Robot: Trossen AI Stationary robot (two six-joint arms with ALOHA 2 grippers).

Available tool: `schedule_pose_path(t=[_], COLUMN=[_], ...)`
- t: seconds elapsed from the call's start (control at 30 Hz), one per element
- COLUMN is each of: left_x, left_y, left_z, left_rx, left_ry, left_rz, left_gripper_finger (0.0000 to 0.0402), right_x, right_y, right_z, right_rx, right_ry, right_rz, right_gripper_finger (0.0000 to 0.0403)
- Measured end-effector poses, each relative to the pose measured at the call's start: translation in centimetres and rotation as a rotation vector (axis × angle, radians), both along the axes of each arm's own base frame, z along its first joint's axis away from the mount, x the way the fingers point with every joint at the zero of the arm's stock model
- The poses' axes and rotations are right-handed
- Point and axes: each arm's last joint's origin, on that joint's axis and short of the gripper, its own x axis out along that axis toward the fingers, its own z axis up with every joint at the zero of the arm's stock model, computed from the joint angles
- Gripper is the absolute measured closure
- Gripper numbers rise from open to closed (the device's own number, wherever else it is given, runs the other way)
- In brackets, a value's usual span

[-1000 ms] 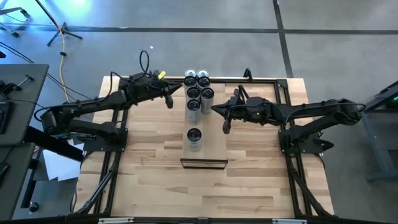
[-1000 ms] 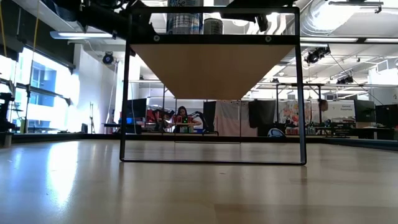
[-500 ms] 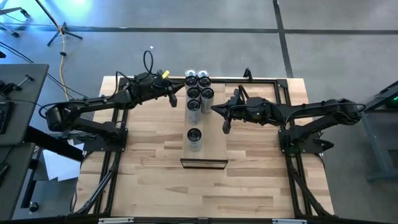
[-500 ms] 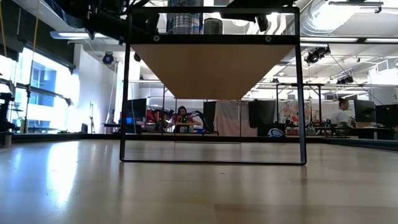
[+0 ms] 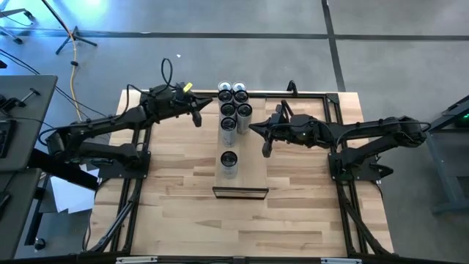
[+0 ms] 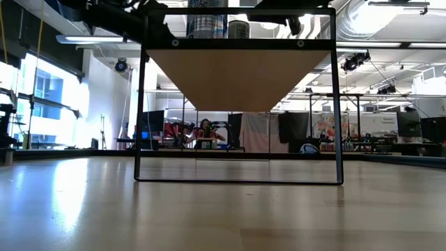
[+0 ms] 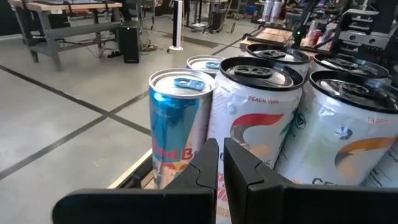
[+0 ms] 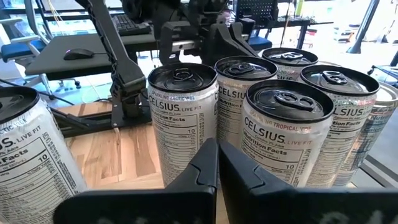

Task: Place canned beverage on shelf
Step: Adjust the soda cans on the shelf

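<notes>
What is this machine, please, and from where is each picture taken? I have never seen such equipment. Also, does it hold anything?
It is a robot with two dark arms at a wooden table. One picture looks straight down from above, one looks level across the tabletop, and two come from cameras on the wrists. On the table stands a raised narrow shelf carrying a cluster of cans at its far end and a single can nearer the front. The left gripper hovers beside the cluster, next to a blue can. The right gripper hovers on the other side. Both are shut and hold nothing.
</notes>
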Motion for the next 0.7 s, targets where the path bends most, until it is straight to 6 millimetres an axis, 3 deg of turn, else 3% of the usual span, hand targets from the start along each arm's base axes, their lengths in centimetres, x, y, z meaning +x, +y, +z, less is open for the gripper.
schedule_pose_path(t=[0.23,0.7], left_x=[1.2,1.3], left_y=[0.1,-0.1], left_z=[-0.7,-0.4], left_rx=[-0.020,-0.016], left_ry=[-0.014,-0.045], left_rz=[-0.015,-0.020], left_gripper_finger=[0.0402,0.0401], right_x=[0.0,0.0], right_y=[0.0,0.0], right_z=[0.0,0.1], right_rx=[-0.009,-0.025], right_ry=[0.003,0.001], right_rz=[0.002,0.004], right_gripper_finger=[0.0403,0.0403])
